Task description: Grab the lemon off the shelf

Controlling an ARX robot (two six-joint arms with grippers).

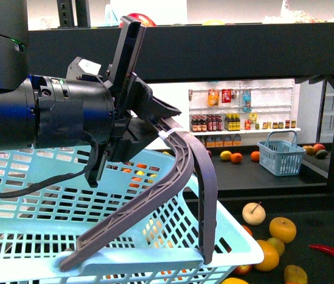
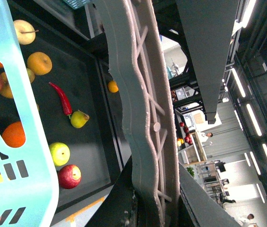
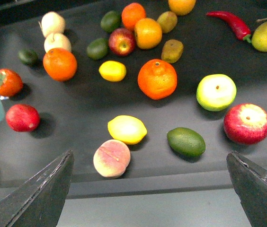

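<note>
Right gripper (image 3: 148, 157): jaws wide, empty, above shelf (image 3: 76, 113) tray | lemon (image 3: 127, 129): on tray, just beside peach (image 3: 111, 159) | left gripper (image 1: 146, 100): at basket (image 1: 37, 201) handle, jaw state cannot tell | risk: jaws closing off-centre could catch the peach or roll the lemon away.

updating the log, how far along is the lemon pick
Done: the left pincer grips the basket handle. In hand: the right pincer hangs open above the shelf, the lemon below it. Left: the lemon lies untouched beside a peach; closing on it and lifting it remain.
</note>
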